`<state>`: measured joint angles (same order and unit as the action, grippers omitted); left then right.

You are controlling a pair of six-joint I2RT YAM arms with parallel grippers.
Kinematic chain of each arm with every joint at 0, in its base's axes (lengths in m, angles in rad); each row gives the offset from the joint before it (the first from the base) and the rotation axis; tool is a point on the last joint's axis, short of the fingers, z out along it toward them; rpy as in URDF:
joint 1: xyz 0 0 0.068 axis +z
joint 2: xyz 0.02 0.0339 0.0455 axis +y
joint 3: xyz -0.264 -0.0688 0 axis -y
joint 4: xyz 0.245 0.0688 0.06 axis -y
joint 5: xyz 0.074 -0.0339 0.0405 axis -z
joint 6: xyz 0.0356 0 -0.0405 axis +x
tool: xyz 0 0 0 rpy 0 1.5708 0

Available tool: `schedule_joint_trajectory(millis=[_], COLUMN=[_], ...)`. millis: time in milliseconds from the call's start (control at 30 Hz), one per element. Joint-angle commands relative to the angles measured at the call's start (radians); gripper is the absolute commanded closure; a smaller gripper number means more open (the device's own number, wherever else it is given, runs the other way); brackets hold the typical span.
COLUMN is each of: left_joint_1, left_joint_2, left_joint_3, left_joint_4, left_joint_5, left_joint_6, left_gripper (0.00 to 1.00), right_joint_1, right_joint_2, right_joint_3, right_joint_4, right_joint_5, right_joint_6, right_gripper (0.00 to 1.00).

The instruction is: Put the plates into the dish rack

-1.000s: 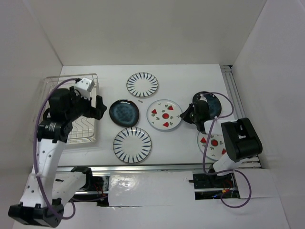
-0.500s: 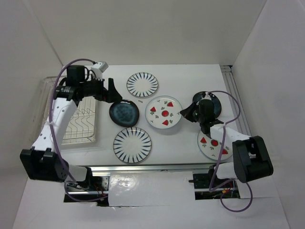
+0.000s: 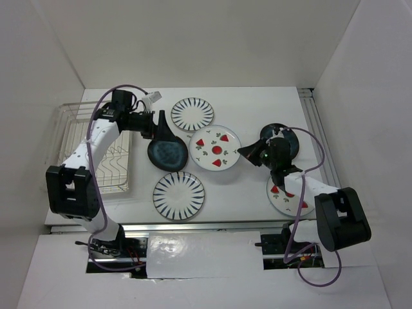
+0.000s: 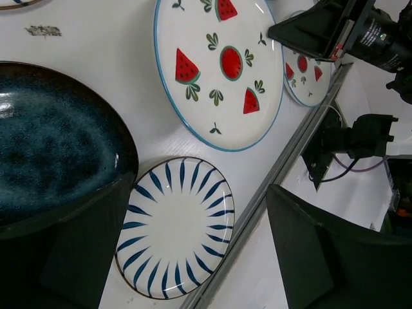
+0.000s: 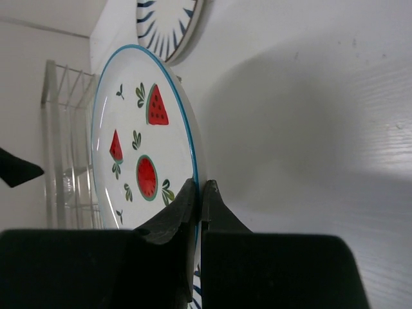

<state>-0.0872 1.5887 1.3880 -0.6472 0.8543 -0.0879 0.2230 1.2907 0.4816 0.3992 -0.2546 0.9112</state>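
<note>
My right gripper point(image 3: 247, 153) is shut on the right rim of a watermelon plate point(image 3: 215, 147), which is tilted up off the table; in the right wrist view the jaws point(image 5: 201, 193) pinch its edge point(image 5: 145, 148). My left gripper point(image 3: 159, 127) is open over the far edge of a dark blue plate point(image 3: 167, 154); in the left wrist view point(image 4: 193, 257) one finger point(image 4: 77, 251) is at that plate's rim point(image 4: 51, 154). Striped plates lie far point(image 3: 192, 114) and near point(image 3: 179, 195). A second watermelon plate point(image 3: 288, 195) and a second blue plate point(image 3: 285, 140) lie at the right. The dish rack point(image 3: 96, 161) stands at the left.
A metal rail point(image 3: 193, 225) runs along the table's near edge, and another point(image 3: 318, 129) along the right side. White walls close in the table on three sides. The rack also shows in the right wrist view point(image 5: 64, 148).
My left arm swung from over the rack to the dark blue plate's far edge. My right gripper shifted the watermelon plate a little left and away, tilted up.
</note>
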Motion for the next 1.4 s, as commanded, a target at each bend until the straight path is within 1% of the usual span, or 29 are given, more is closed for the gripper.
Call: schedule_joint_trajectory(millis=[0,167,333,500,567,633,667,700,800,833,900,967,1000,1133,1167,1233,1267,1300,1333,1367], left_joint_1=[-0.038,-0.039,-0.039,-0.039,-0.039,-0.039,-0.039,-0.039,-0.028,-0.028,-0.017,-0.005,-0.005,0.053,0.084,0.112,0.142,0.159,0.181,0.231], left_joint_2=[0.027,0.057,0.067,0.024,0.005,-0.028,-0.041,-0.051,-0.085,-0.085,-0.096,-0.096,-0.108,-0.130,-0.144,-0.159,-0.171,-0.182,-0.182,-0.194], left_joint_3=[0.040,0.013,-0.007,-0.102,-0.122,-0.138,-0.150,-0.162,-0.172,-0.172,-0.181,-0.181,-0.181,-0.172,-0.172,-0.149,-0.124,-0.109,-0.078,-0.061], left_joint_4=[0.015,0.056,0.098,0.161,0.181,0.193,0.193,0.205,0.219,0.219,0.219,0.219,0.219,0.219,0.219,0.219,0.207,0.189,0.178,0.164], left_joint_5=[0.048,0.037,0.016,0.006,-0.018,-0.027,-0.037,-0.037,-0.047,-0.060,-0.060,-0.051,-0.035,0.031,0.041,0.042,0.042,0.042,0.042,0.042], left_joint_6=[-0.030,-0.064,-0.105,-0.148,-0.170,-0.179,-0.179,-0.193,-0.220,-0.220,-0.231,-0.240,-0.240,-0.249,-0.250,-0.260,-0.251,-0.239,-0.230,-0.220], left_gripper=[0.00,0.00,0.00,0.00,0.04,0.12,0.17,0.29,0.49,0.61,0.79,1.00,1.00,1.00,1.00,1.00,1.00,1.00,1.00,1.00], right_joint_1=[0.030,0.093,0.180,0.231,0.260,0.272,0.282,0.282,0.300,0.300,0.309,0.309,0.309,0.320,0.320,0.320,0.320,0.320,0.320,0.320], right_joint_2=[-0.054,-0.016,0.030,0.074,0.087,0.097,0.098,0.110,0.121,0.121,0.130,0.130,0.130,0.130,0.130,0.130,0.121,0.104,0.090,0.050], right_joint_3=[0.048,0.113,0.155,0.207,0.221,0.232,0.232,0.244,0.255,0.255,0.264,0.273,0.273,0.282,0.291,0.317,0.343,0.354,0.354,0.365], right_joint_4=[0.253,0.274,0.338,0.372,0.392,0.401,0.402,0.402,0.411,0.420,0.420,0.408,0.382,0.340,0.330,0.252,0.207,0.116,0.071,0.028], right_joint_5=[-0.063,-0.052,-0.031,0.002,0.012,0.035,0.035,0.046,0.046,0.046,0.046,0.055,0.055,0.055,0.055,0.035,0.035,0.035,0.035,0.052], right_joint_6=[0.106,0.106,0.117,0.137,0.137,0.137,0.137,0.137,0.137,0.137,0.137,0.123,0.109,0.078,0.063,0.012,-0.007,-0.053,-0.078,-0.102], right_gripper=[1.00,1.00,1.00,1.00,1.00,1.00,1.00,1.00,1.00,1.00,1.00,1.00,1.00,1.00,0.96,0.80,0.53,0.42,0.34,0.22])
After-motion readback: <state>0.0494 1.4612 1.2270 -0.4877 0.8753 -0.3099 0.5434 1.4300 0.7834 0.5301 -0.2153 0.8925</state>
